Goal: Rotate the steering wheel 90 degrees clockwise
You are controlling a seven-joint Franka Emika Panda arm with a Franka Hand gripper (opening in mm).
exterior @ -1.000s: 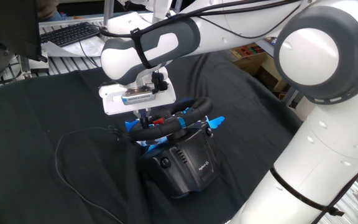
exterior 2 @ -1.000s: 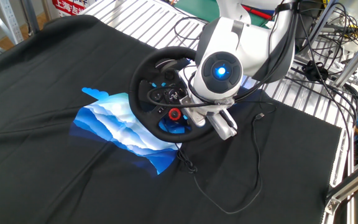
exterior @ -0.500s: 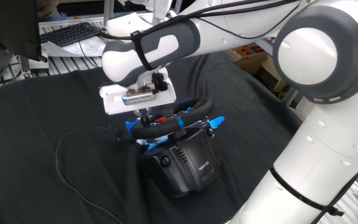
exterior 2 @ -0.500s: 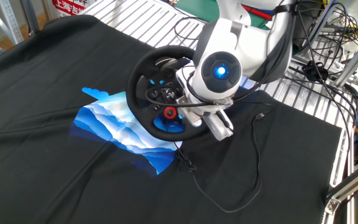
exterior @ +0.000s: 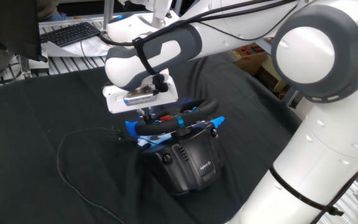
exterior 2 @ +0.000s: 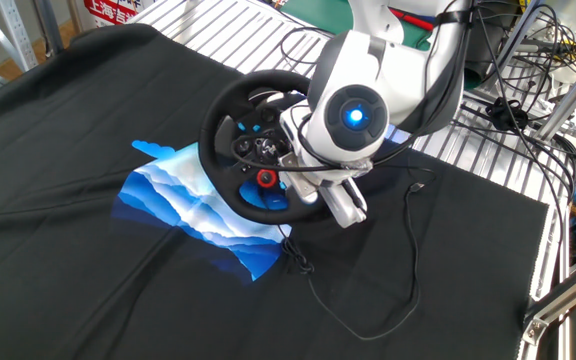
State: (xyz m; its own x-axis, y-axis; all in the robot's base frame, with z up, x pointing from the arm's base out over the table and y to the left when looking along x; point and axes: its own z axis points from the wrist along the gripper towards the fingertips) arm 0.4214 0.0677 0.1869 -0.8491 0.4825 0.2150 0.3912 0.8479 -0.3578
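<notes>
The fingers [exterior: 148,116] meet the steering wheel [exterior: 178,121] rim above its base [exterior: 185,165].

Both views are evenly and brightly lit from overhead, with no hard-edged shadows. The black cloth [exterior: 55,106] absorbs most light, so its folds show only as faint grey ridges. The white arm shells [exterior: 319,50] carry soft highlights and run close to overexposed at the upper right of one fixed view. In the other fixed view a blue indicator light [exterior 2: 352,115] glows with a small halo. Focus is fairly sharp at centre; background clutter along the top edges is softer. Straight lines show slight bending near the corners.
</notes>
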